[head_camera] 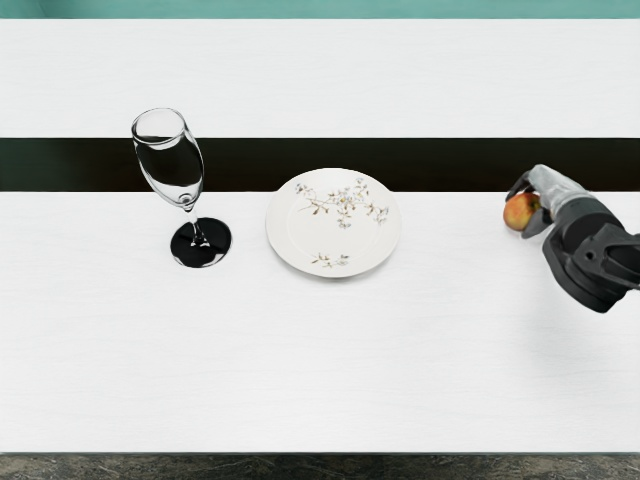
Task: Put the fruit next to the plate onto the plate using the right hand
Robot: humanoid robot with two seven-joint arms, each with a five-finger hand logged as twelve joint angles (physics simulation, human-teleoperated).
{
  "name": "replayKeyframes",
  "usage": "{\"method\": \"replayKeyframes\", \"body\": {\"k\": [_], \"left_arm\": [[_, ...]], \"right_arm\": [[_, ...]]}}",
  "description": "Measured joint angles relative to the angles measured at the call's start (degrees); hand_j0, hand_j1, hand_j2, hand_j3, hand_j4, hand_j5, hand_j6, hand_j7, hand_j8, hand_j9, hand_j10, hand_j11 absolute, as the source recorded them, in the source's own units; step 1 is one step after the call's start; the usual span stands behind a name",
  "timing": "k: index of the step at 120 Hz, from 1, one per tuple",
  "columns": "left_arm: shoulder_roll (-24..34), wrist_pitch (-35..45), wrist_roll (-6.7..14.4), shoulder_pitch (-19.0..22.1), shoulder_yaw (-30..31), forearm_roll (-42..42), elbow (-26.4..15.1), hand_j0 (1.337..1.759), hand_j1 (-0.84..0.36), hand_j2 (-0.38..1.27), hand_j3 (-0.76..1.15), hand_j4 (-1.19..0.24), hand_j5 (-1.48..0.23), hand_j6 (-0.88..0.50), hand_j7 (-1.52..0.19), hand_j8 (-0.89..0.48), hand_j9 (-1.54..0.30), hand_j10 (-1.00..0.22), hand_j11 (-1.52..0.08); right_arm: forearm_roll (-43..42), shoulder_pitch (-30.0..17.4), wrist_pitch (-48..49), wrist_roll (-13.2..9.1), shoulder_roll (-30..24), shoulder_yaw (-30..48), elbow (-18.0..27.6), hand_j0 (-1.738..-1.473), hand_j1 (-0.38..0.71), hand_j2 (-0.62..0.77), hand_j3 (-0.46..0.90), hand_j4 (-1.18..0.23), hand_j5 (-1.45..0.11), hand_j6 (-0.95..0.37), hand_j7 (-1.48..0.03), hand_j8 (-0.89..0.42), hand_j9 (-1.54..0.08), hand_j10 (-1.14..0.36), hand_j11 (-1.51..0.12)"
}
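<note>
A white plate [333, 223] with a fine floral print lies on the white table, near the middle. Far to its right, a small orange-red fruit [520, 211] sits near the table's dark band. My right hand [532, 203] comes in from the right edge and its dark fingers curl around the fruit, closed on it. Whether the fruit is lifted off the table cannot be told. The left arm does not show.
A tall wine glass [172, 170] with a dark base stands left of the plate. A black band [320, 164] runs across the table behind the plate. The white tabletop [320, 360] stretches wide in front.
</note>
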Motion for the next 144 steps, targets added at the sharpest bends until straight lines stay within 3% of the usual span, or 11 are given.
{"method": "replayKeyframes", "body": {"k": [61, 144], "left_arm": [[0.0, 0.0, 0.0, 0.97, -0.37, 0.0, 0.0, 1.658, 0.35, 0.0, 0.0, 0.0, 0.0, 0.0, 0.0, 0.0, 0.0, 0.0, 0.0], [0.0, 0.0, 0.0, 0.97, -0.09, 0.0, 0.09, 1.658, 0.35, 0.0, 0.0, 0.0, 0.0, 0.0, 0.0, 0.0, 0.0, 0.0, 0.0]], "right_arm": [[4.77, 6.75, 2.08, 0.0, -2.93, 0.43, 10.57, -1.656, 0.28, 0.14, 0.0, -0.57, -0.86, -0.39, -0.83, -0.43, -0.84, -0.63, -0.84], [12.96, 14.01, 3.61, -0.01, 5.0, 0.44, 13.33, -1.655, 0.29, 0.15, 0.0, -0.53, -0.9, -0.37, -0.86, -0.41, -0.87, -0.65, -0.87]]}}
